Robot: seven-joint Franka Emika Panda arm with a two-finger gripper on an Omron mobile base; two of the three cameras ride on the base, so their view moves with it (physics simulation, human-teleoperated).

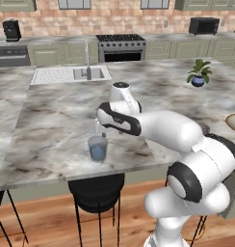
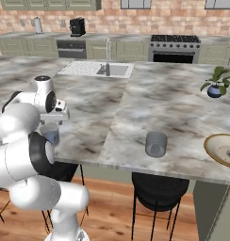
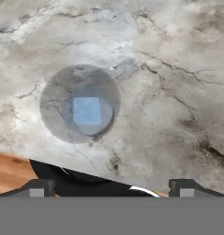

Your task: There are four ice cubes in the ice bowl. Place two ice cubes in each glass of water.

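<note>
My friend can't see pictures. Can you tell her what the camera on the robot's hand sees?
Looking straight down, a glass of water stands on a grey marble counter, with a pale blue ice cube inside it. The two dark fingertips of the open gripper poke up at the bottom, wide apart and holding nothing.

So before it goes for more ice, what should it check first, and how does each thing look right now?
1. Gripper open and free of ice: ok, its fingertips stand wide apart with nothing between them.
2. Ice cube landed inside the near glass of water: ok, one pale blue cube sits in it, seen from above.
3. Near glass upright on the marble counter: ok.
4. Second glass upright and reachable: ok, it stands near the counter's front edge; whether it holds ice, cannot tell.
5. Ice left in the ice bowl: cannot tell, the bowl is partly cut off at the picture's edge.
</note>
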